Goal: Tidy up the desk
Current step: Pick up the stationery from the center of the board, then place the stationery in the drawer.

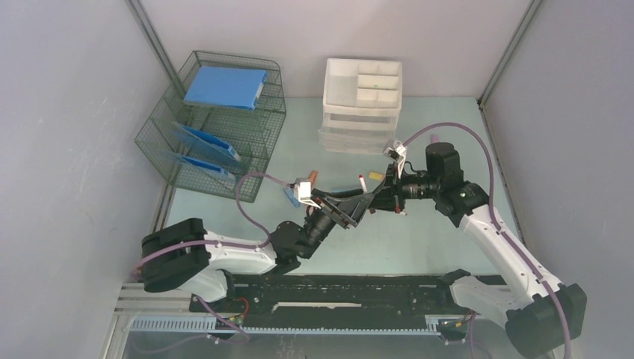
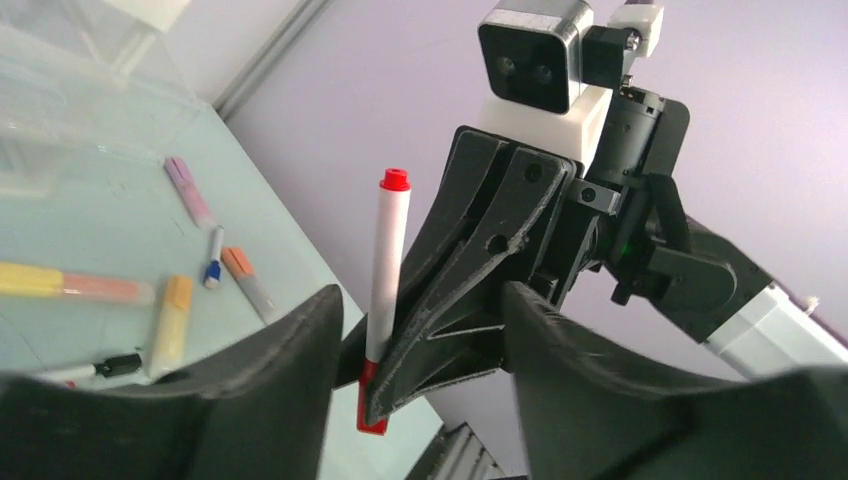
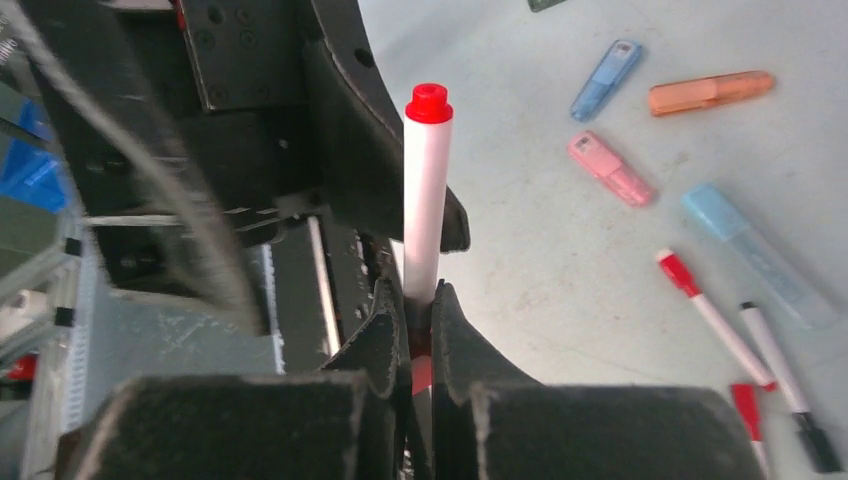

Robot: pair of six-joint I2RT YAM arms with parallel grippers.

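Observation:
A white marker with a red cap and red end (image 2: 388, 270) stands upright above the pale mint-green desk (image 1: 426, 239). My right gripper (image 3: 420, 305) is shut on its lower part, just above the red end. The marker (image 3: 426, 190) rises straight out of the pinched fingertips. My left gripper (image 2: 420, 300) is open. Its two fingers (image 2: 300, 370) stand wide on either side of the marker and the right gripper's fingers (image 2: 470, 270), touching neither. Seen from above, the two grippers meet over the middle of the desk, left gripper (image 1: 350, 207) against right gripper (image 1: 375, 196).
A wire rack (image 1: 217, 127) with blue folders stands at the back left. A white drawer unit (image 1: 362, 105) stands at the back centre. Loose pens lie on the desk: a pink highlighter (image 3: 610, 168), an orange one (image 3: 710, 92), a blue one (image 3: 605, 80), and a red marker (image 3: 712, 318).

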